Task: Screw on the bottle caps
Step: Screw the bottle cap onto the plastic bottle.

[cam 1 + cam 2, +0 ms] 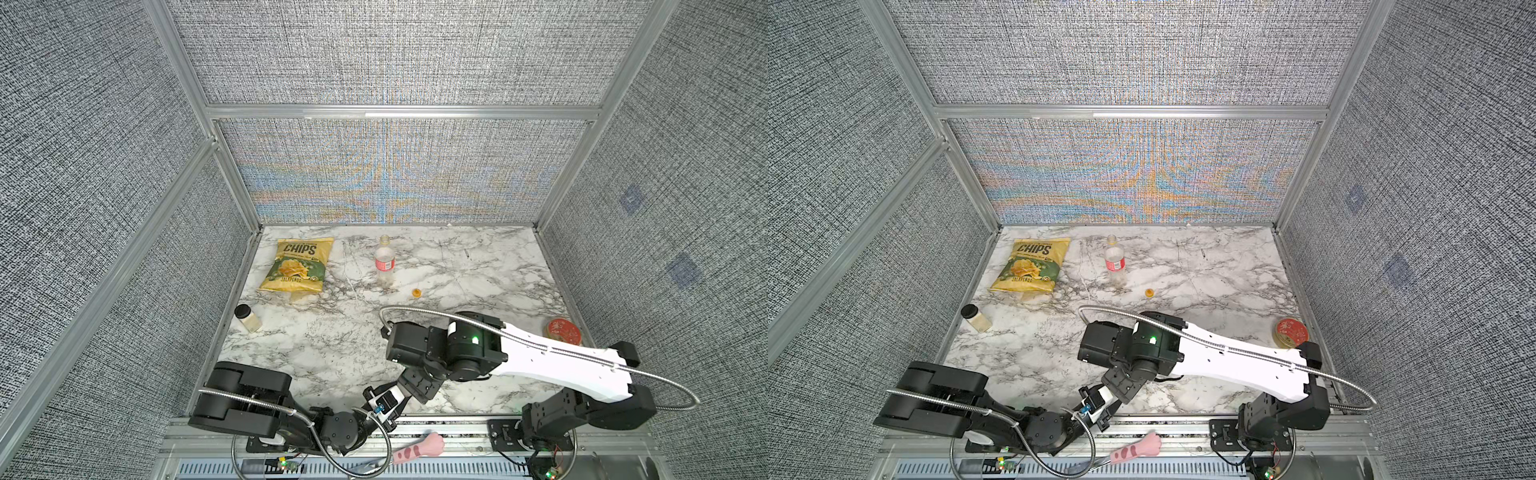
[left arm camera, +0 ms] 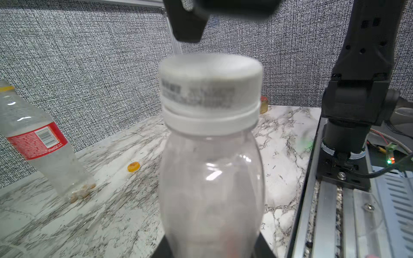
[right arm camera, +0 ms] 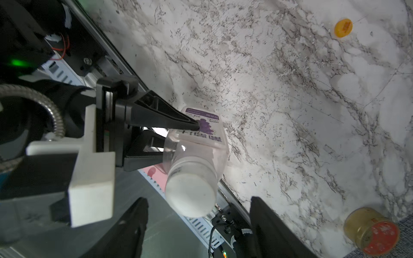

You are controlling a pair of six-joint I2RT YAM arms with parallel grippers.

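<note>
The wide white plastic cap (image 2: 210,87) sits, seemingly screwed, on the squarish clear bottle (image 2: 210,178) clamped in the left gripper (image 3: 178,140), with the right gripper (image 3: 197,206) spread clear of it, while the small orange-yellow cap (image 1: 416,293) lies loose near the tall uncapped red-labelled bottle (image 1: 385,262).

In the left wrist view the white cap (image 2: 210,82) is blurred and its print cannot be read, the squarish bottle (image 2: 211,189) is cut off at its base, the red-label bottle (image 2: 40,143) is cropped at its neck, and in both top views cap and squarish bottle are hidden under the right arm (image 1: 540,353).
</note>
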